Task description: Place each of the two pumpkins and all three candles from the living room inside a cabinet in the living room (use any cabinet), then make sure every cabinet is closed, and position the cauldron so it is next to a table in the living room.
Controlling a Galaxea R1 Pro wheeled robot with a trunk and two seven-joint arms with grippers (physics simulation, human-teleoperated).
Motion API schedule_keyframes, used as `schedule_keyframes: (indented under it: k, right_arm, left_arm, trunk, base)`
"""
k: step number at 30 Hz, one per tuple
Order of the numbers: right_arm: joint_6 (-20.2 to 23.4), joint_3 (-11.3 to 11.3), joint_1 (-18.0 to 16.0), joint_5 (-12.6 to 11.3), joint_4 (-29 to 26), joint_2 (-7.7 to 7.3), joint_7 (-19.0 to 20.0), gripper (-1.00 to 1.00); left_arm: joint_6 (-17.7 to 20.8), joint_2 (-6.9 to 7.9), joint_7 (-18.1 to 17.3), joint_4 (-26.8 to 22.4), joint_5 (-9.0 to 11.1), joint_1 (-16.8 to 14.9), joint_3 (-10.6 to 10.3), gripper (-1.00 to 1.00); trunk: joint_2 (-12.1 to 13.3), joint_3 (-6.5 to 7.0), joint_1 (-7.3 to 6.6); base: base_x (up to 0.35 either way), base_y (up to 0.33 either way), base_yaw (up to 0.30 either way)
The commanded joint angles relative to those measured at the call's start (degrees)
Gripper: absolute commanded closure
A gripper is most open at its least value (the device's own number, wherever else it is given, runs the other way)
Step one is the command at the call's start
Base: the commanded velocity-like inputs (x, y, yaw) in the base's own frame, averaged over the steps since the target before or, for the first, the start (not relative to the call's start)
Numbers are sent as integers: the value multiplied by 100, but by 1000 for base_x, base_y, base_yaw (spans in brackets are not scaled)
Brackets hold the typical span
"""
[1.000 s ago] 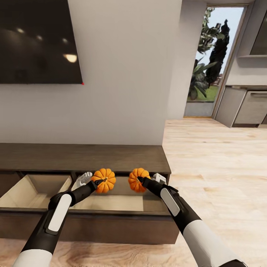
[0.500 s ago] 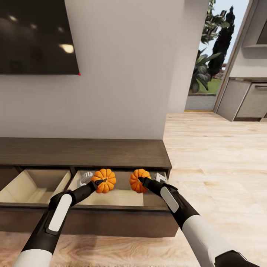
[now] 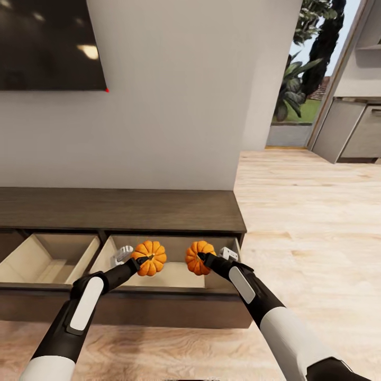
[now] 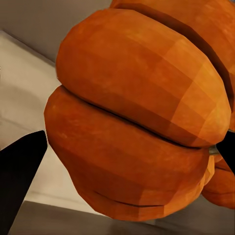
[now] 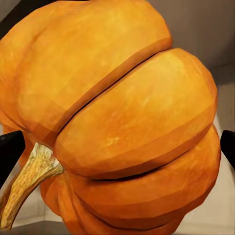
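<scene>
Two bright orange ribbed pumpkins hang side by side over the open right drawer of the dark brown cabinet (image 3: 121, 211). My left gripper (image 3: 142, 261) is shut on the left pumpkin (image 3: 150, 257), which looms large in the left wrist view (image 4: 142, 122). My right gripper (image 3: 202, 259) is shut on the right pumpkin (image 3: 197, 257), seen close with its tan stem in the right wrist view (image 5: 117, 122). Both pumpkins are held above the drawer's pale interior (image 3: 174, 275). The candles and the cauldron are out of view.
A second open drawer (image 3: 47, 259) sits left of the first. A dark TV screen (image 3: 47, 47) hangs on the wall above the cabinet. Light wood floor (image 3: 307, 227) stretches right toward a doorway (image 3: 301, 79) with plants outside and grey kitchen units (image 3: 354, 127).
The head view has shifted closer to the cabinet, so the wall and TV appear higher. Both grippers still hold their pumpkins over the right drawer, in about the same pose.
</scene>
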Motion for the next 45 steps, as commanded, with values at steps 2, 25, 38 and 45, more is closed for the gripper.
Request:
schedule_keyframes:
  k: [2, 25, 38, 45]
  right_arm:
    - [14, 6, -4, -38, -8, -1, -10, 100]
    - [-3, -2, -4, -42, -10, -8, 30, 100]
    - [-12, 6, -4, -37, -25, -10, 78, 100]
    - [-238, 6, -4, -56, -17, -10, 92, 100]
  left_arm:
    - [26, 0, 43, -9, 73, -2, 1, 100]
    - [32, 18, 40, -28, 73, -3, 1, 100]
    - [32, 35, 35, -28, 81, -2, 3, 100]
    - [32, 43, 26, -32, 77, -3, 3, 100]
  trunk:
    - [-5, -50, 3]
    - [-11, -138, 14]
    - [-11, -138, 14]
    - [-11, -138, 14]
  base:
    - [0, 0, 0]
    - [47, 0, 0]
    - [47, 56, 0]
    - [103, 37, 0]
